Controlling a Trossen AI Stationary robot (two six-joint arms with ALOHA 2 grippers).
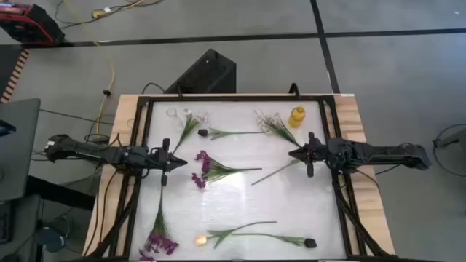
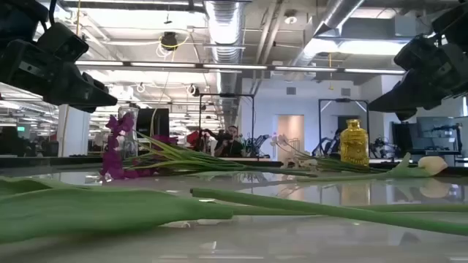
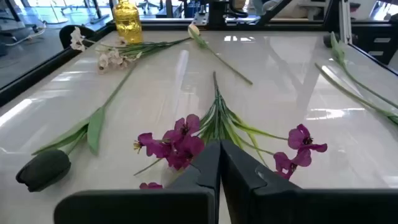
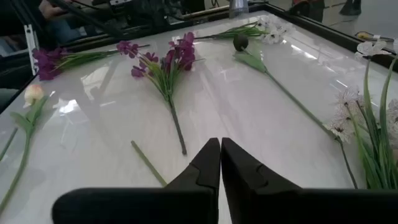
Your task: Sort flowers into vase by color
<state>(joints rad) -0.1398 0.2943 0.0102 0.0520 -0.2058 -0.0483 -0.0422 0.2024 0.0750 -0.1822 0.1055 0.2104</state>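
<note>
Flowers lie flat on the white tabletop [image 1: 240, 196]. A purple sprig [image 1: 206, 169] lies in the middle, just ahead of my left gripper [image 1: 179, 163], which hovers shut over the table's left side with nothing in it; its wrist view shows the sprig [image 3: 186, 140] close below. My right gripper [image 1: 293, 153] hovers shut on the right side, also holding nothing, near a bare green stem [image 1: 277, 172]. A yellow vase [image 1: 297, 116] stands upright at the far right beside white blossoms [image 1: 271, 122]. A peach tulip [image 1: 201, 239] and a dark bud [image 1: 309, 242] lie near the front edge.
More white blossoms [image 1: 186, 120] and a dark bud on its stem [image 1: 204, 133] lie at the far left. A second purple sprig [image 1: 160, 240] lies at the near left corner. A black frame [image 1: 138, 145] borders the tabletop. People show in the room behind.
</note>
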